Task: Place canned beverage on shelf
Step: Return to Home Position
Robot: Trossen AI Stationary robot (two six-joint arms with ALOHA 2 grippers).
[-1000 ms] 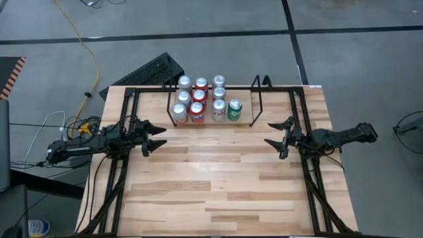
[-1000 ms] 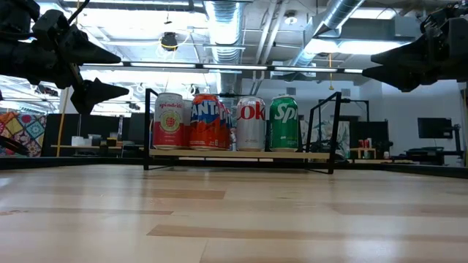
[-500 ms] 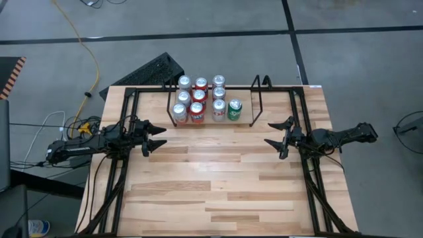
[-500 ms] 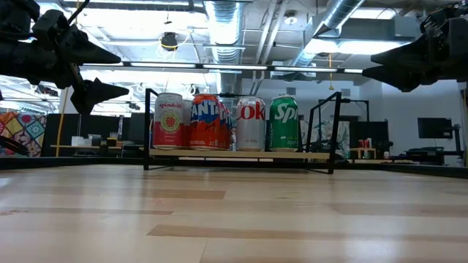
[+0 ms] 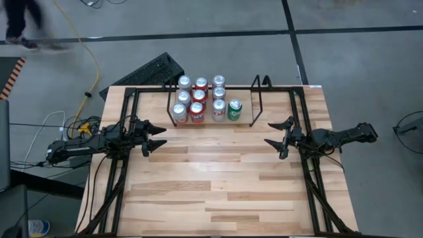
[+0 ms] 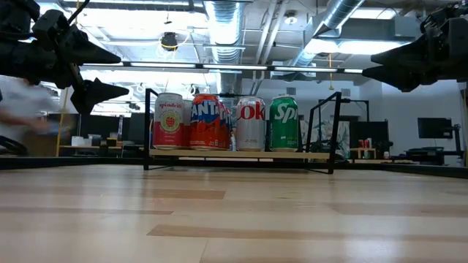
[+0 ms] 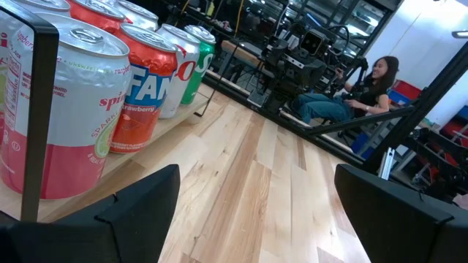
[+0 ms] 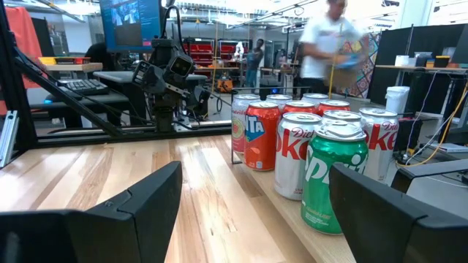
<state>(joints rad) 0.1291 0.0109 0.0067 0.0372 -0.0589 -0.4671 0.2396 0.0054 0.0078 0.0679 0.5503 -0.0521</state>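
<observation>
The shelf (image 5: 259, 99), a low black wire rack with a light wood floor, stands at the table's far edge. Several cans (image 5: 198, 99) stand upright on its floor, the green one (image 5: 234, 109) farthest right; the low view shows the front row (image 6: 219, 123). A bare strip of shelf floor (image 5: 246, 112) lies right of the green can. No can lies loose on the table. My left gripper (image 5: 162, 136) hovers open at the table's left edge. My right gripper (image 5: 268, 133) hovers open at the right edge. Both point level toward the middle and hold nothing.
The black tubular frame (image 5: 132, 92) runs around the tabletop. Bare wood (image 5: 218, 178) spreads between the arms and toward the near edge. A large black slab (image 5: 149, 71) lies on the floor behind the table. A blurred person (image 5: 20, 20) passes at the far left; another sits beyond (image 7: 365, 88).
Both arms and the cans have kept still. A person has come into view on the floor beyond the table's far left corner, blurred by walking.
</observation>
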